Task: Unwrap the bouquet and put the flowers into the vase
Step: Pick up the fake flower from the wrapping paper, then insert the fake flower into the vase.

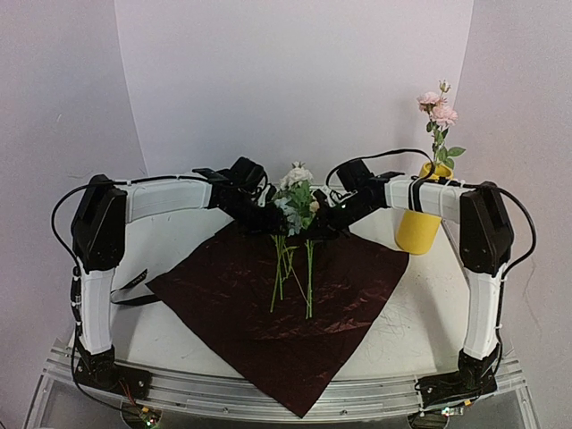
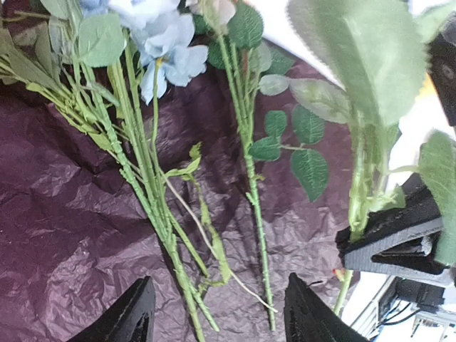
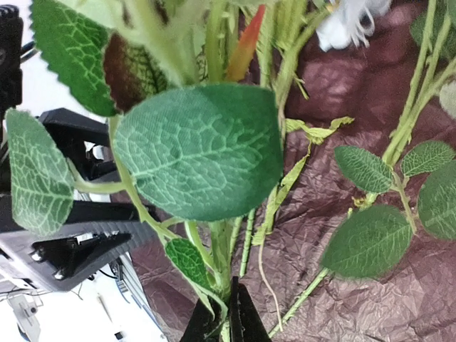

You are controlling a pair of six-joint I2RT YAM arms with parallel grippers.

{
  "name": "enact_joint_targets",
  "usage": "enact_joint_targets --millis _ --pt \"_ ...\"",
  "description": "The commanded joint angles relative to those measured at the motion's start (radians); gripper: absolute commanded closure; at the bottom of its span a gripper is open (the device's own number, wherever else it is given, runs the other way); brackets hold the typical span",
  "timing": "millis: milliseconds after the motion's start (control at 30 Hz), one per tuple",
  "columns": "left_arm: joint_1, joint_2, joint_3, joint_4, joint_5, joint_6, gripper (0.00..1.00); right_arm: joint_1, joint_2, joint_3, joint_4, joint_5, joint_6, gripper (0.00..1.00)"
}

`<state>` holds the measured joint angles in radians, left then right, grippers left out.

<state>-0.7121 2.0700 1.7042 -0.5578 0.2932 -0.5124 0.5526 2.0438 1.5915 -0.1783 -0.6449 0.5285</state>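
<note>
The left gripper (image 2: 219, 292) is hovering with its black fingers spread. Pale artificial flowers on thin green stems (image 2: 153, 142) are lying just ahead of and beneath it on the flattened, crinkled dark red wrapping sheet (image 2: 64, 235). The right gripper (image 3: 226, 310), facing it, is pinching one leafy green stem (image 3: 217, 249) between fingers pressed together. The tall mustard-yellow vase (image 1: 417, 231), already carrying pink roses (image 1: 438, 107), is standing well out to the right gripper's outer side, partly behind its forearm.
</note>
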Motion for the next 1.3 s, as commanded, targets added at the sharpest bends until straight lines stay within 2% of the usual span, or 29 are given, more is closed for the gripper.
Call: enact_joint_targets --millis 0,200,467,567,800,900,1033,1267 --pt "-0.007 -0.049 0.001 0.004 -0.002 0.022 0.34 0.005 -0.129 -0.006 0.017 0.017 -0.061 0.99" --pt "-0.026 -0.063 -0.007 0.012 -0.052 0.009 0.34 0.004 -0.223 -0.014 0.028 0.047 -0.114 0.99" --pt "-0.028 -0.134 -0.059 0.055 -0.118 0.023 0.33 0.004 -0.348 0.015 0.037 0.163 -0.229 1.0" --pt "-0.029 -0.153 -0.072 0.063 -0.128 0.023 0.33 0.004 -0.396 0.019 0.037 0.275 -0.264 1.0" --pt "-0.029 -0.176 -0.087 0.072 -0.128 0.026 0.29 0.001 -0.552 0.018 0.041 0.748 -0.432 1.0" --pt "-0.029 -0.179 -0.093 0.073 -0.124 0.029 0.29 -0.011 -0.58 0.073 0.042 0.867 -0.536 1.0" --pt "-0.029 -0.182 -0.1 0.073 -0.118 0.028 0.29 -0.059 -0.585 0.169 0.043 0.97 -0.608 1.0" --pt "-0.03 -0.181 -0.101 0.073 -0.112 0.039 0.29 -0.207 -0.54 0.346 0.045 1.013 -0.617 1.0"
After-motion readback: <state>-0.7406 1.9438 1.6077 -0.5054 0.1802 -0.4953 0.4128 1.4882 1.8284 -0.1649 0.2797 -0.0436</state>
